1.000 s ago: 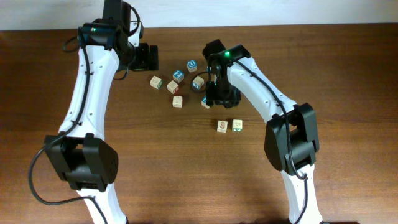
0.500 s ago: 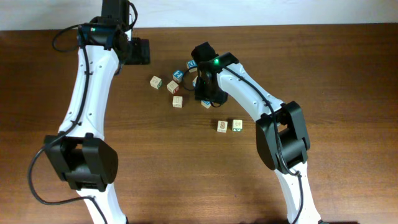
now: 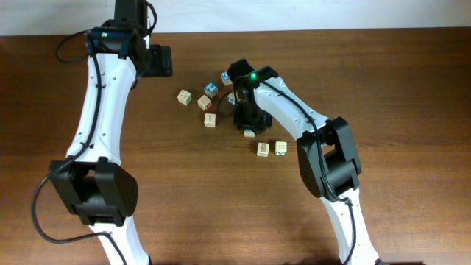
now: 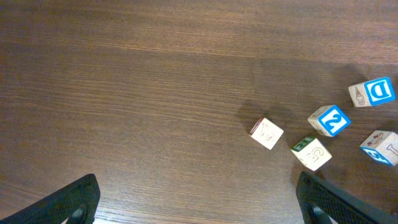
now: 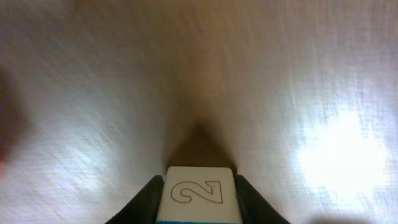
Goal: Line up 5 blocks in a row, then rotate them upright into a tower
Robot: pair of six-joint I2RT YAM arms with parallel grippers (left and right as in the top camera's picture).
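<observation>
Overhead, two white arms (image 3: 103, 110) reach over a dark wood-grain table (image 3: 412, 88).
Right gripper (image 5: 200, 198) clamps a block (image 5: 200, 186) marked 2; left gripper (image 4: 196, 199) gapes wide, empty, other blocks (image 4: 266, 133) nearby.

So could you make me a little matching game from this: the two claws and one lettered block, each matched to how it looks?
1. left gripper
2. right gripper
3. letter D block

A. blue face, white letter
B. jaws wide open, holding nothing
C. closed on the block marked 2

Pairs: 1-B, 2-C, 3-A
</observation>
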